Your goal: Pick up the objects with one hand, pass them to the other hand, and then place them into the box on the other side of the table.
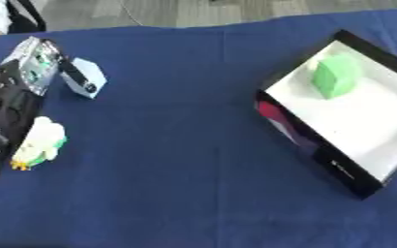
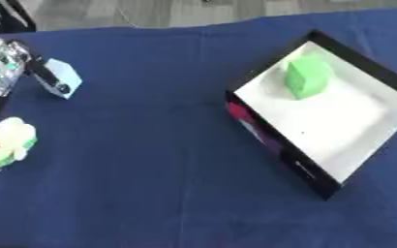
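The left hand (image 1: 34,65) comes in along the left edge of the blue-covered counter (image 1: 176,145), and its fingers appear to close on a pale blue block (image 1: 85,77), pinching it at the near-left side; the block sits at the hand's fingertip end, touching it. Just below, beside the same arm, a small white and green toy (image 1: 39,143) with yellow at its base lies on the cloth, close against the arm's side. Both loose things therefore lie on the robot's left, and the left arm is the nearer one by far. The right hand shows in neither view.

The box (image 2: 274,140), black-walled with a white floor, stands well apart on the right half of the counter, turned askew so a corner points toward the robot. A green block (image 2: 305,77) already rests inside, toward its far corner.

Judging from this layout, the block's route to the box runs rightward across the open cloth, so a handover near the middle would be called for.
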Robot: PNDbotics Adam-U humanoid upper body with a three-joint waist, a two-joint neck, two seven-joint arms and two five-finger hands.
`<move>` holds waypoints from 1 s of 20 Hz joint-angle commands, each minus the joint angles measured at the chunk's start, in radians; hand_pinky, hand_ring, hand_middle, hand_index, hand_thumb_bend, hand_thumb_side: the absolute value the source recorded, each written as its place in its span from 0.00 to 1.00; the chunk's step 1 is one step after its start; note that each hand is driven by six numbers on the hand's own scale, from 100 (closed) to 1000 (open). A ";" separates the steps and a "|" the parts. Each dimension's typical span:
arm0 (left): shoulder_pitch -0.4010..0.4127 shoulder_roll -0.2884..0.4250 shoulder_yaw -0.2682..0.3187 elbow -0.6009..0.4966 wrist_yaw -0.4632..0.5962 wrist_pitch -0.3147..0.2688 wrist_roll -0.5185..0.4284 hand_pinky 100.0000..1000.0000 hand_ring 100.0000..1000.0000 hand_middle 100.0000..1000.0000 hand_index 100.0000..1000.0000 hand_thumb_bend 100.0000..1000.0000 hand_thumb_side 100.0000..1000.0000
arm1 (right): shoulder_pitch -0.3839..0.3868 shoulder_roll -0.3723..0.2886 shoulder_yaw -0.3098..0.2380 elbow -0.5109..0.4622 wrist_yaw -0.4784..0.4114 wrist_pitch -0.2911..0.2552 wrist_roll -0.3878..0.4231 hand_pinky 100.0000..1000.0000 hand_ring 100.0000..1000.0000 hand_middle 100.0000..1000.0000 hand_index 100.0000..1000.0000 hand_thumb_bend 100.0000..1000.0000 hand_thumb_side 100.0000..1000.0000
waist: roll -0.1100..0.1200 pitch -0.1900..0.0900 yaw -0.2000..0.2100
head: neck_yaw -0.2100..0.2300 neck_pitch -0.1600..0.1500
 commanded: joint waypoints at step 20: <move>-0.007 0.067 -0.042 -0.213 0.022 0.108 -0.014 0.80 0.75 0.64 0.45 0.23 0.00 | 0.010 -0.024 -0.020 -0.007 0.001 -0.009 0.000 1.00 0.96 0.86 0.97 0.16 0.14 | -0.009 -0.026 0.017 | -0.019 0.000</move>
